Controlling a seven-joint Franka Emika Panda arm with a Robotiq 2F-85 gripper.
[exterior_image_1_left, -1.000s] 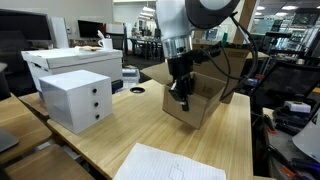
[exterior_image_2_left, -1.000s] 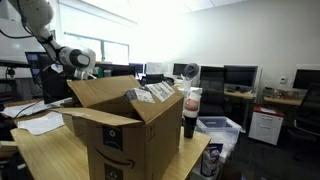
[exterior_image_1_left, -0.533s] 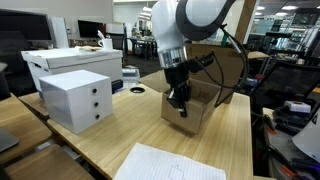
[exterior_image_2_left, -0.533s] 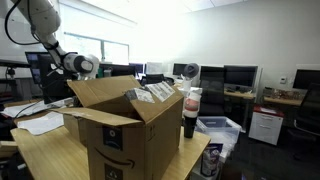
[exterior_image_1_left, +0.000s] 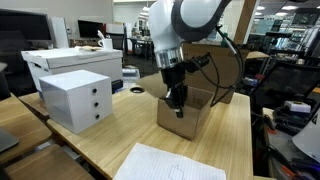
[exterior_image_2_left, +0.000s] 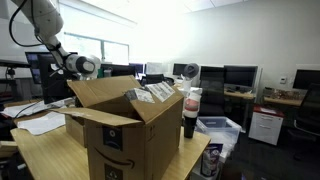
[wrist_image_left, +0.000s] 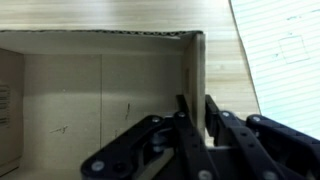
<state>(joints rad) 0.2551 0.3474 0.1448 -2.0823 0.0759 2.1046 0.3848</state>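
An open brown cardboard box (exterior_image_1_left: 192, 118) stands on the wooden table (exterior_image_1_left: 120, 140). Another, larger brown box fills the front of an exterior view (exterior_image_2_left: 120, 130). My gripper (exterior_image_1_left: 178, 100) reaches down onto the smaller box's near wall. In the wrist view the two black fingers (wrist_image_left: 197, 112) straddle the thin cardboard wall (wrist_image_left: 196, 70) and are opening around it, one finger inside the box and one outside. The box inside looks empty in the wrist view. In an exterior view only the arm's wrist (exterior_image_2_left: 78, 65) shows behind the larger box's flap, and the fingers are hidden.
A white drawer unit (exterior_image_1_left: 75, 98) and a larger white box (exterior_image_1_left: 70, 62) stand to one side. A white paper sheet (exterior_image_1_left: 165, 163) lies near the table's front edge and shows in the wrist view (wrist_image_left: 285, 50). A dark bottle (exterior_image_2_left: 190, 112) stands beside the larger brown box. Office desks and monitors are behind.
The arm and the box at its fingers have shifted a little to the left across the table in an exterior view. The gripper is opening around the wall.
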